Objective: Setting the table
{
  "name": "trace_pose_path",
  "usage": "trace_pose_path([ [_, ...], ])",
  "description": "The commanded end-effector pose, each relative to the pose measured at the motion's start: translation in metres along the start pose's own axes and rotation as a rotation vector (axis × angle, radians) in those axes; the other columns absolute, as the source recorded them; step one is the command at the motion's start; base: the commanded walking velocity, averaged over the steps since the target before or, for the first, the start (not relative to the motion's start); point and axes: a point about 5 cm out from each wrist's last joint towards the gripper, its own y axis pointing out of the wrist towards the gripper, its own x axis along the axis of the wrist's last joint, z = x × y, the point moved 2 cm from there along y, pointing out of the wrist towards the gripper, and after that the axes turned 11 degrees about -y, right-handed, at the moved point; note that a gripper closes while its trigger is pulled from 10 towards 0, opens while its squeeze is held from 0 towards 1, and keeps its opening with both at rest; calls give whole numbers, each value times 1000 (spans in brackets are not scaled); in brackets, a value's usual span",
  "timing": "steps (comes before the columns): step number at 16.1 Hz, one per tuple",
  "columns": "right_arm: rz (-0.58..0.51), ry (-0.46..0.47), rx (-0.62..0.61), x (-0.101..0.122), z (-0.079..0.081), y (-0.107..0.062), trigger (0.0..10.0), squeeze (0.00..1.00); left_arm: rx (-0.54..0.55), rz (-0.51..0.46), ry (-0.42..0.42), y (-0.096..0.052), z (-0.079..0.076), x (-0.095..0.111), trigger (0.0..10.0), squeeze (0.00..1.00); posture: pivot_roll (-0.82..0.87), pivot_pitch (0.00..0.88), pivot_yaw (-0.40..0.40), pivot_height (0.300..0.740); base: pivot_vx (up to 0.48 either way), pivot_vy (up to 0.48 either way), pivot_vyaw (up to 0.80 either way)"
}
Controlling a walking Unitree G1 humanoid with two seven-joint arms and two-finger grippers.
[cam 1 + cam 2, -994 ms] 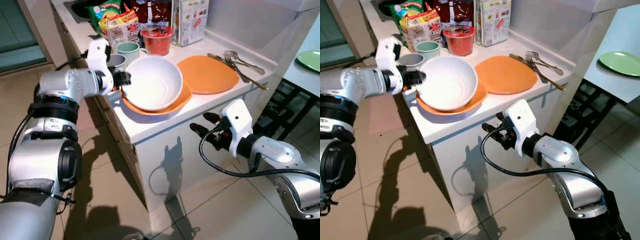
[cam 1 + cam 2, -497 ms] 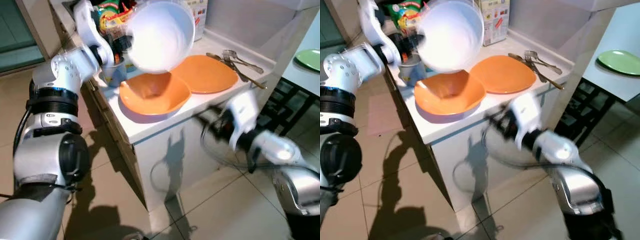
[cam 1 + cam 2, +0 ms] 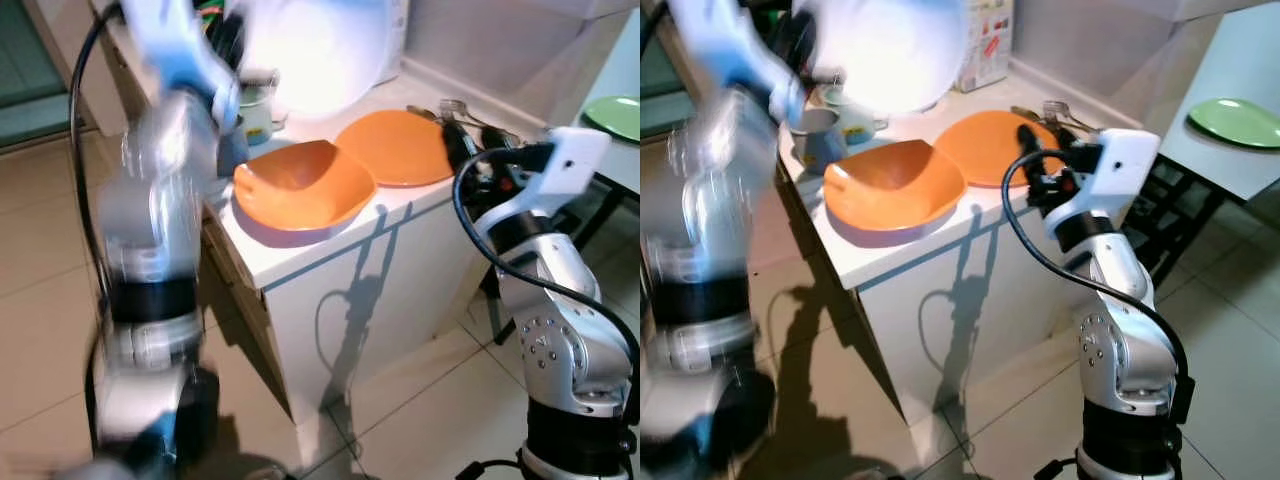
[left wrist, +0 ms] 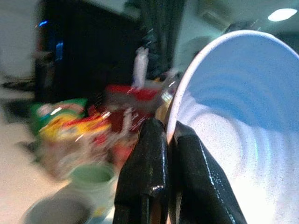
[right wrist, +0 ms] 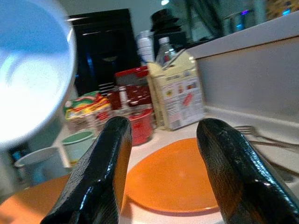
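A white bowl [image 3: 318, 52] is held high above the counter, blurred by motion. My left gripper [image 4: 167, 133] is shut on its rim, one finger on each side of the wall. Below it an orange bowl [image 3: 300, 185] sits on the white counter [image 3: 300, 250], with a flat orange plate [image 3: 395, 148] beside it. My right gripper [image 5: 164, 125] is open at the counter's front right edge, well above the orange plate's height and holding nothing. Forks [image 3: 462, 108] lie behind the plate.
Mugs [image 3: 255, 100], a red tub [image 5: 140, 126], a carton [image 5: 175, 95] and snack packets stand at the counter's back. A green plate [image 3: 1230, 120] rests on a white table to the right, with dark chair frames beneath. Tiled floor lies before the counter.
The left arm has swung the white bowl up off the orange bowl and higher. The right arm has risen from below the counter to above its edge by the orange plate.
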Motion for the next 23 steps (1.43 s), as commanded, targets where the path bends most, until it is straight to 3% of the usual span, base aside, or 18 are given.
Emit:
trace_pose_path([
  [1,-17,-8,-8,3,4,-1,10000,0,-10,-48,52,-7,-7,7,10000,0,-5,0,39,740,0,0,0],
  [2,-19,-28,2,2,8,0,10000,0,-21,-86,149,-17,-9,6,10000,0,2,0,31,740,0,0,0],
  [6,-41,-82,12,3,18,2,10000,0,23,-123,149,-37,-7,7,10000,0,14,0,22,740,0,-240,0],
  [9,-45,-176,-8,3,14,4,10000,0,25,-94,220,-48,-6,-12,10000,0,12,0,12,740,0,-480,0],
  [12,-26,-209,-41,-4,9,6,10000,0,46,-76,235,-49,-4,-16,10000,0,23,0,7,740,0,-480,0],
  [15,34,-272,-75,-14,4,6,10000,0,102,-15,259,-51,11,-40,10000,0,6,0,12,740,0,-480,0],
  [23,122,-336,-130,-31,-15,1,10000,0,84,69,324,-48,8,-73,10000,0,-22,0,34,740,0,-480,800],
])
